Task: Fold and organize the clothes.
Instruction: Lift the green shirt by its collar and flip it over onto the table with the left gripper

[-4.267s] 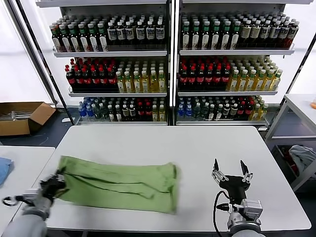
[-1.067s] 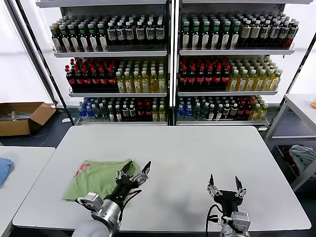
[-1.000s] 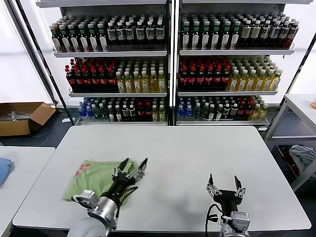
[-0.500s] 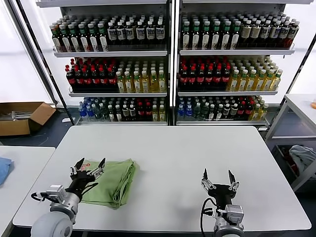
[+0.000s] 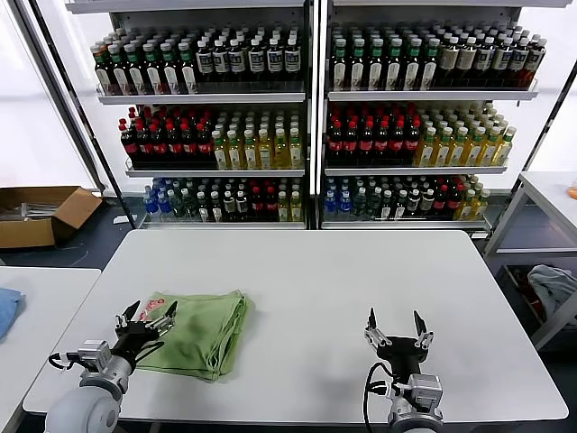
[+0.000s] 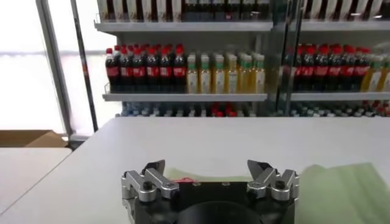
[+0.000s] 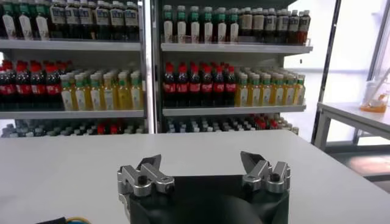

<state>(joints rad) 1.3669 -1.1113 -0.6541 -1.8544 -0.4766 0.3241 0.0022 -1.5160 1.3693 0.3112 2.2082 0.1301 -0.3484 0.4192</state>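
A light green polo shirt [image 5: 198,331] lies folded into a compact stack on the white table [image 5: 315,271], at the front left; a bit of its red-and-white print [image 5: 159,311] shows at its left edge. My left gripper [image 5: 144,315] is open and empty, hovering at the shirt's left edge. In the left wrist view the gripper [image 6: 209,167] is open with green cloth [image 6: 347,189] just beyond it. My right gripper [image 5: 394,321] is open and empty near the table's front right; it also shows open in the right wrist view [image 7: 202,161].
Shelves of bottles [image 5: 311,117] stand behind the table. A cardboard box [image 5: 41,212] lies on the floor at the far left. A second table [image 5: 36,298] with a blue cloth [image 5: 7,307] adjoins on the left. A side table [image 5: 550,194] stands at the right.
The shirt, earlier spread wide, has been folded into a small stack. My left gripper has since drawn back to the left, from the stack's right side to its left edge. The right gripper shifted slightly.
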